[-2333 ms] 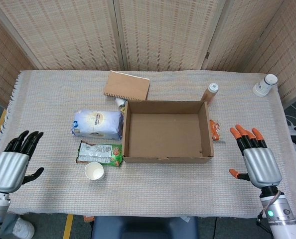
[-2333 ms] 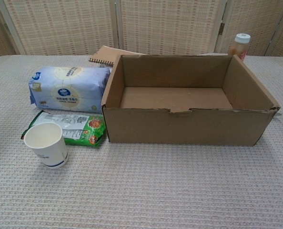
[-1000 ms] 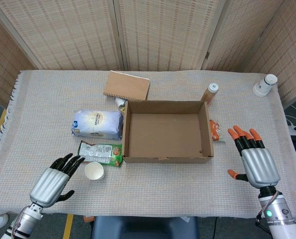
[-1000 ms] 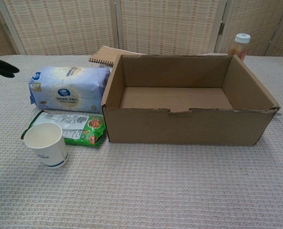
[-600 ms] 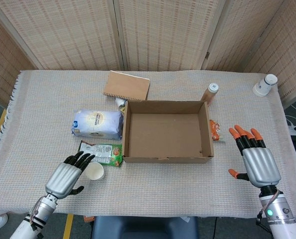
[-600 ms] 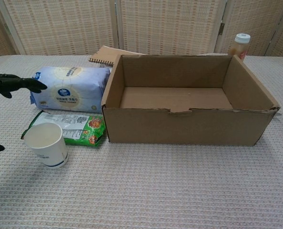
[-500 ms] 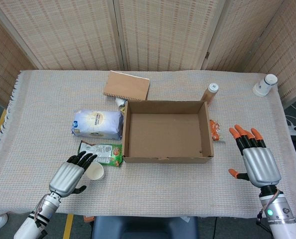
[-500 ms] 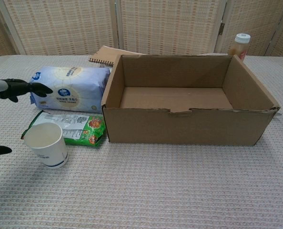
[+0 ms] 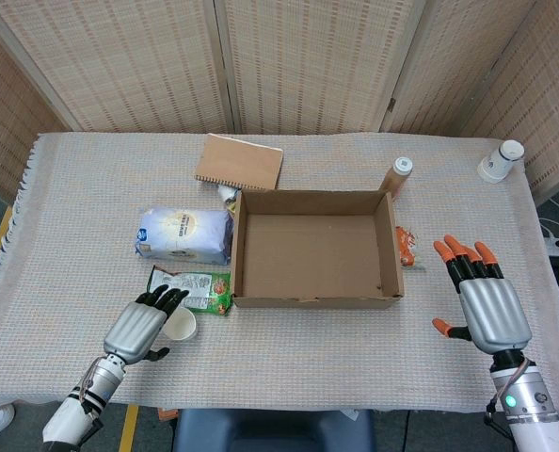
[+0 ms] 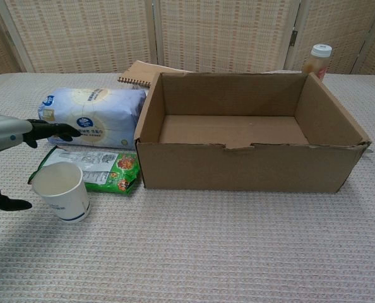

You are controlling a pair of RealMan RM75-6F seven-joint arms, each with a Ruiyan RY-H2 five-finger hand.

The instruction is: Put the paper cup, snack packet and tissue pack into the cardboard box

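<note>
Paper cup (image 10: 62, 190) — upright beside the snack packet (image 10: 96, 169), left of the empty cardboard box (image 10: 250, 161). Left hand (image 9: 144, 327), fingers spread and holding nothing, brackets the cup for a side grasp — right hand (image 9: 484, 306) idle, open, well apart.

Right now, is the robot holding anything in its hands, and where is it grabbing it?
No, nothing is held. The left hand hovers open around the paper cup, fingers not closed on it. The right hand is open and empty.
</note>
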